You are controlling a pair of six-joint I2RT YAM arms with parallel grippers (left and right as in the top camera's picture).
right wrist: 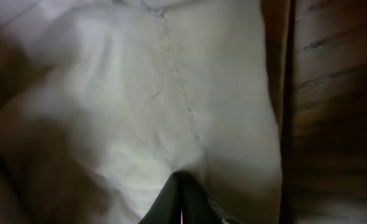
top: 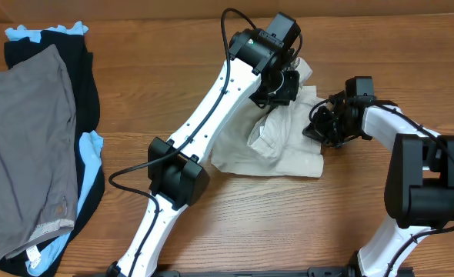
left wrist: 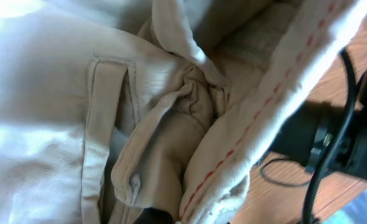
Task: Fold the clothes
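Observation:
The khaki shorts (top: 267,151) lie crumpled on the wooden table at centre right. My left gripper (top: 282,86) is holding up their far edge, with the cloth bunched up under it. In the left wrist view the shorts (left wrist: 46,93) fill the frame, showing a belt loop and a red-stitched inner band. Only a dark fingertip (left wrist: 193,218) shows at the bottom, pinching the folds. My right gripper (top: 320,127) is at the shorts' right edge. In the right wrist view its fingers (right wrist: 182,199) are closed together on the pale cloth (right wrist: 140,93).
A pile of other clothes lies at the far left: a plain grey garment (top: 23,146) on top of a black one (top: 81,77) and a light-blue one (top: 93,152). Bare wooden tabletop (top: 288,223) lies in front of the shorts.

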